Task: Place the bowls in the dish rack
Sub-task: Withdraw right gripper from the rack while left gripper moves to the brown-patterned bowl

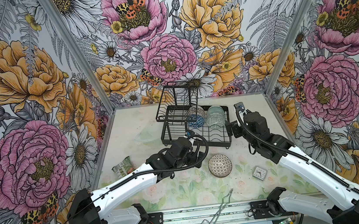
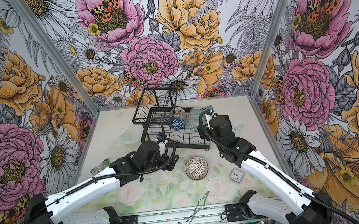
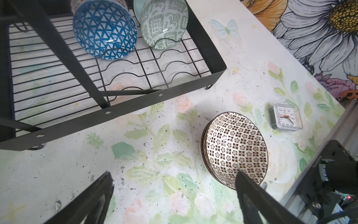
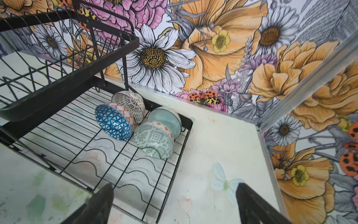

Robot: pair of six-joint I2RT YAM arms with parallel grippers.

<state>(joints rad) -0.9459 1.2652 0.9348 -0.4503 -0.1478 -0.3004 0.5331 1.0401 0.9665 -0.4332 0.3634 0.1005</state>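
The black wire dish rack [image 1: 213, 144] stands at the back middle of the table. Several bowls lean on edge at its far right end: a blue triangle bowl [image 4: 111, 121], a grey-green patterned bowl [image 4: 153, 141], a mint bowl [image 4: 166, 118] and a white black-marked bowl [image 4: 131, 102]. A black-white dotted bowl [image 1: 220, 165] sits upright on the table in front of the rack. My left gripper [image 3: 173, 172] is open over bare table beside it; one fingertip [image 3: 244, 180] overlaps its rim. My right gripper [image 4: 174, 185] is open and empty above the rack's right edge.
A small square clock [image 1: 260, 172] lies right of the dotted bowl. Metal tongs [image 1: 218, 213] lie at the front edge. A green-white packet [image 1: 123, 168] sits at the left wall and a clear pale item [image 1: 145, 135] left of the rack. Flowered walls close three sides.
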